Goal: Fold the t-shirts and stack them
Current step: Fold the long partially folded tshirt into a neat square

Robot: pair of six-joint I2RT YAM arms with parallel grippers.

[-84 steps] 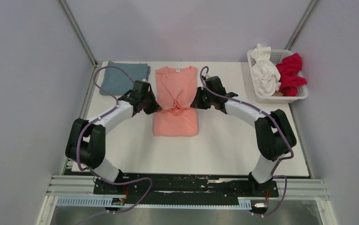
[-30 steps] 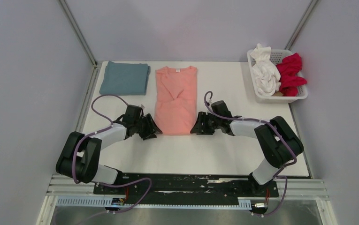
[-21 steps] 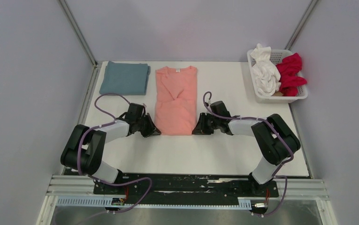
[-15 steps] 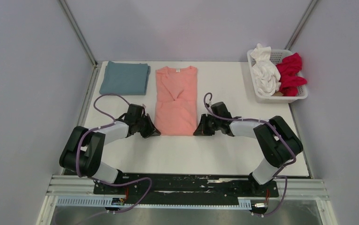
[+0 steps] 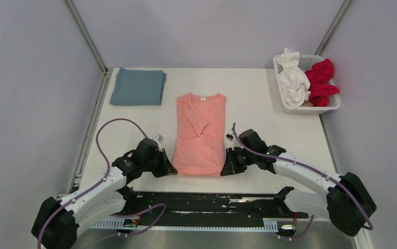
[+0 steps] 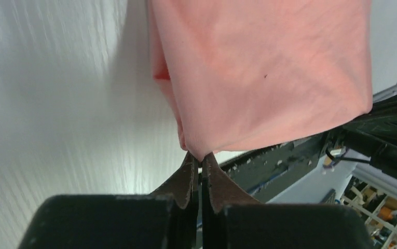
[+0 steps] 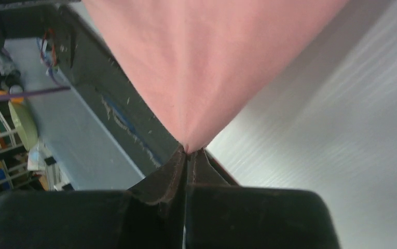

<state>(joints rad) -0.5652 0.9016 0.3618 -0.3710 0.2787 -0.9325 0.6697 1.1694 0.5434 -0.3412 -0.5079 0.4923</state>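
Salmon-pink t-shirt (image 5: 200,136) lies flat, folded lengthwise, seen from above; the left gripper (image 5: 169,168) and right gripper (image 5: 226,168) sit at its near corners. A blue-grey t-shirt (image 5: 137,86) lies folded beyond its left side. Left wrist: fingers (image 6: 186,181) clamp its corner. Right wrist: fingers (image 7: 170,176) pinch its other corner tight.

a white plastic lattice basket (image 5: 310,109) sits at the far right corner of the white counter (image 5: 258,93), reaching over the right edge. two metal frame posts (image 5: 84,35) rise from the far corners against grey walls (image 5: 206,31). a slotted aluminium rail (image 5: 77,206) and a scuffed black base plate (image 5: 211,201) run along the near edge.
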